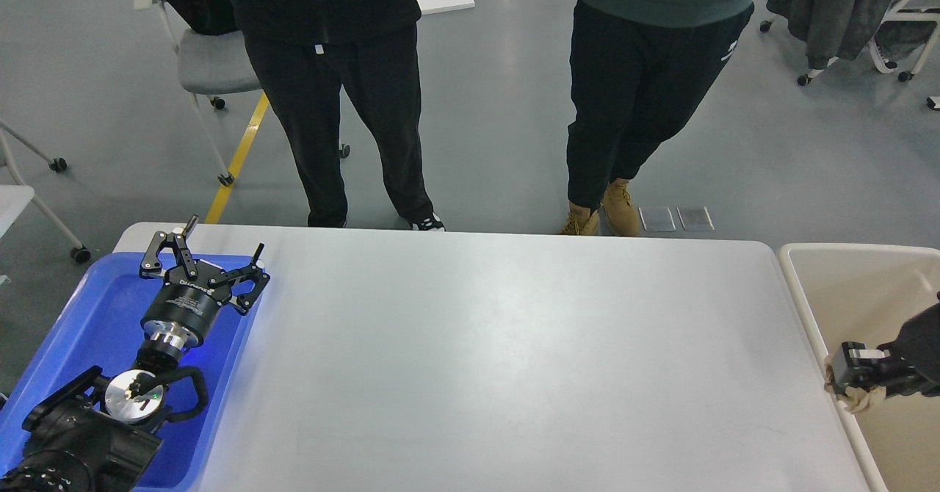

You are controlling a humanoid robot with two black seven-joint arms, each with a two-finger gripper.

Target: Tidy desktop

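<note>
The desktop (477,352) is a wide white-grey tabletop with nothing lying on it. My left gripper (225,233) is open and empty, hanging over the far right corner of the blue tray (88,316). My right gripper (837,378) comes in from the right edge and is shut on a small crumpled tan thing (855,402). It holds this over the left rim of the beige bin (866,286), just past the desktop's right edge. Most of the right arm is out of view.
Two people stand close behind the table's far edge, one in black (330,95) and one in a green top (639,103). A wheeled chair (213,66) stands at the back left. A second chair with a jacket (844,15) stands at the back right.
</note>
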